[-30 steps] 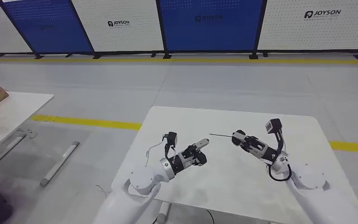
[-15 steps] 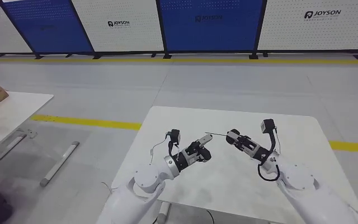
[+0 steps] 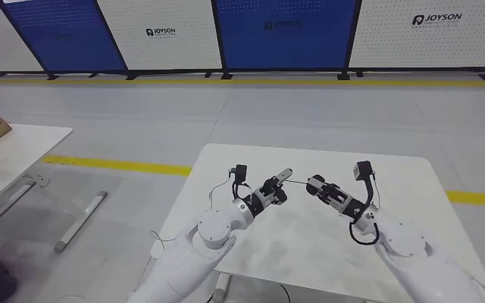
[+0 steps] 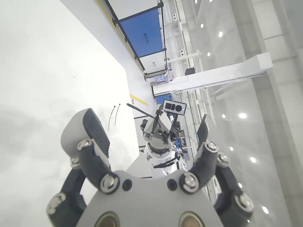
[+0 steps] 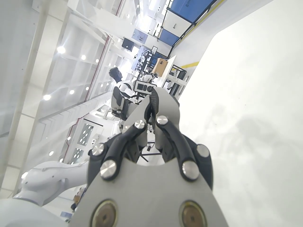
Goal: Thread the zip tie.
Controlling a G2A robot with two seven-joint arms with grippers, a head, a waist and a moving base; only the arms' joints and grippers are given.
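A thin black zip tie (image 3: 297, 182) is pinched at one end in my right gripper (image 3: 313, 183), which is shut on it above the middle of the white table (image 3: 326, 250). Its free end points at my left gripper (image 3: 279, 182), which is open, and the tie's tip lies level with the fingers. In the left wrist view the open fingers (image 4: 94, 128) frame the right gripper farther off, with the zip tie (image 4: 139, 111) sticking out toward the camera. In the right wrist view the right gripper (image 5: 151, 96) has its fingers pressed together.
Two spare black zip ties (image 4: 112, 118) lie side by side on the table near its edge (image 4: 127, 88). Bare table surface surrounds both arms. Blue and white panels (image 3: 284, 34) stand across the floor behind the table.
The left gripper has moved toward the zip tie's free end. The right gripper shifted a little toward the left one, then held still.
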